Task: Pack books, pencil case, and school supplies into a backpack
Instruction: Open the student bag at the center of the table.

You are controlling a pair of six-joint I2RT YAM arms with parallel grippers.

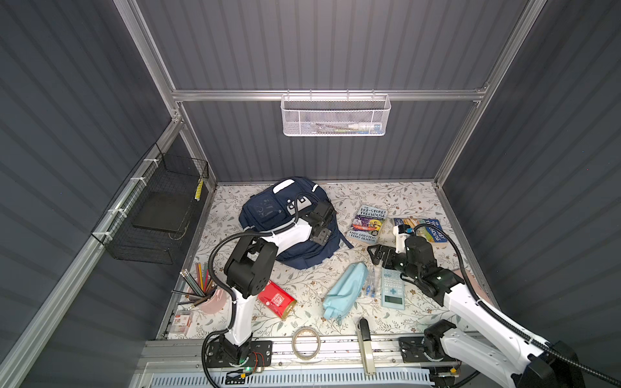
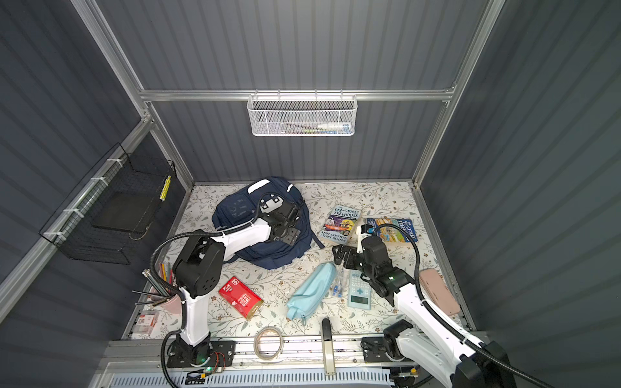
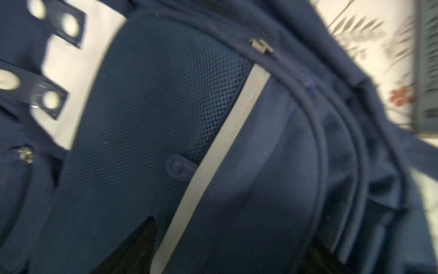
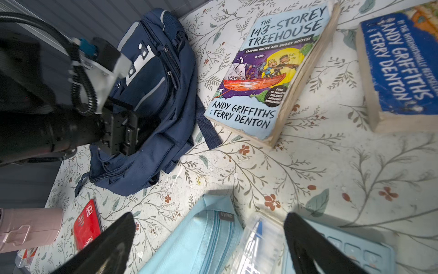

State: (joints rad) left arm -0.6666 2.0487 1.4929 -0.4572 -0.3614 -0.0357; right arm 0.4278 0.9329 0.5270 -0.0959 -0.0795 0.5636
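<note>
Toward the bench's far left corner lies the backpack [image 1: 265,208], under the left gripper [image 1: 321,228]. Its fingers [image 3: 137,246] are spread and grip nothing, and the zip pull [image 3: 260,46] lies ahead of them. The right gripper [image 1: 378,255], fingers wide apart and empty, hovers over the far end of the pencil case [image 1: 346,289], well apart from the backpack.

One backpack [image 1: 265,215] lies on the table. Right of it there are two of a kind: a grey-blue book [image 1: 368,223] and a blue-and-yellow book [image 1: 423,230]. In front of the backpack are one pencil case [image 1: 346,289], one calculator [image 1: 392,290], one clear packet [image 1: 370,284], one red pack [image 1: 276,300], one tape roll [image 1: 295,341] and one cup of pencils [image 1: 210,299]. There are two wire baskets: a white basket [image 1: 336,117] behind the backpack and a black basket [image 1: 158,208] to its left.
</note>
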